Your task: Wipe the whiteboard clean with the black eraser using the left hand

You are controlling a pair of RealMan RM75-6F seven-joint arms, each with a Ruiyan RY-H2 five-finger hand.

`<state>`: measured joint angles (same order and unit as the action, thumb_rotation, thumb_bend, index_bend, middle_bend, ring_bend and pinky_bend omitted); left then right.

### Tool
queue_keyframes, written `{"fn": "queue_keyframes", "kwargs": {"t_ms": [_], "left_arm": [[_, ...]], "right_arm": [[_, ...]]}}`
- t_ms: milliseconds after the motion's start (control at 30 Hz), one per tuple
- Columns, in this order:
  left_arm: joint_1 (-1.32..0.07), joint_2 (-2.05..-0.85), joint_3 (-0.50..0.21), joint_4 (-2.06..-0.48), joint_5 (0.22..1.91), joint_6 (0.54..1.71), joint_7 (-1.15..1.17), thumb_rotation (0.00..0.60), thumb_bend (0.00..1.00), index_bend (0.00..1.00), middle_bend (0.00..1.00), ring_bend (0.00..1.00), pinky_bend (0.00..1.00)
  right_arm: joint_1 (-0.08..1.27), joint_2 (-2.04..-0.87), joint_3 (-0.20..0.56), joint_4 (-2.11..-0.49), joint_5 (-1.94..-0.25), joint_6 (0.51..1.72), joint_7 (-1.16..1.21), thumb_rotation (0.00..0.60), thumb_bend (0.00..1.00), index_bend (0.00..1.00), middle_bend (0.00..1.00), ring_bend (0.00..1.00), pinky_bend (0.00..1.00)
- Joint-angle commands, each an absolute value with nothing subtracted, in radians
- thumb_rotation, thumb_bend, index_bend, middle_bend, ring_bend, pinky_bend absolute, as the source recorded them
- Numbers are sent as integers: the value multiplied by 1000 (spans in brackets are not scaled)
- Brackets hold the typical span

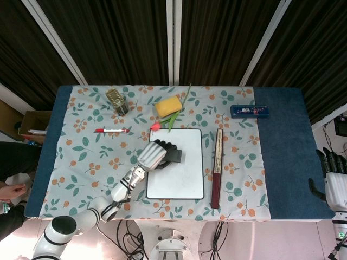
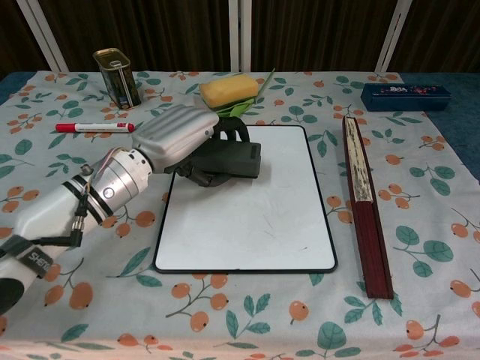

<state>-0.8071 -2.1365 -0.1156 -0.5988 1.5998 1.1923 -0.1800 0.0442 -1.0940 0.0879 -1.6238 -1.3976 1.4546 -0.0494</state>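
Observation:
My left hand (image 2: 176,135) (image 1: 152,155) grips the black eraser (image 2: 229,159) (image 1: 173,156), holding it flat on the upper left part of the whiteboard (image 2: 247,206) (image 1: 176,173). The fingers curl over the eraser's near and far sides. The board's surface looks mostly white, with faint specks low on it in the chest view. At the far right edge of the head view my right hand (image 1: 332,179) hangs off the table, fingers apart and nothing in it; the chest view does not show it.
A pink tulip (image 2: 229,112) and a yellow sponge (image 2: 228,90) lie just beyond the board's top edge. A folded fan (image 2: 364,202) runs along its right side. A red-capped marker (image 2: 94,127), a tin can (image 2: 116,76) and a blue case (image 2: 405,96) stand further off.

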Motion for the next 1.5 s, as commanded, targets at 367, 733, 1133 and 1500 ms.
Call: {"fn": "queue_keyframes", "kwargs": {"t_ms": [367,733,1133,1500], "left_arm": [[-719,-2004,-107,-663,1544,1217,-208,600,643,802,763,623,689],[-651,-1945,-96,-614,1511,1228,-263,600,643,785,750,613,675],[-617,-1937,-43,-541,1547,1246,-351,600,548,390,472,410,530],[-608,-1949,-17,-475,1582,1303,-457,600,316,141,210,210,331]], "right_arm": [[59,-1107,81,-1623,-1404,1429,-62,600,320,0,0,0,0],[56,-1101,79,-1640,-1404,1439,-87,600,320,0,0,0,0],[56,-1106,76,-1649,-1404,1441,-107,600,320,0,0,0,0],[53,-1106,75,-1645,-1404,1443,-99,600,320,0,0,0,0]]}}
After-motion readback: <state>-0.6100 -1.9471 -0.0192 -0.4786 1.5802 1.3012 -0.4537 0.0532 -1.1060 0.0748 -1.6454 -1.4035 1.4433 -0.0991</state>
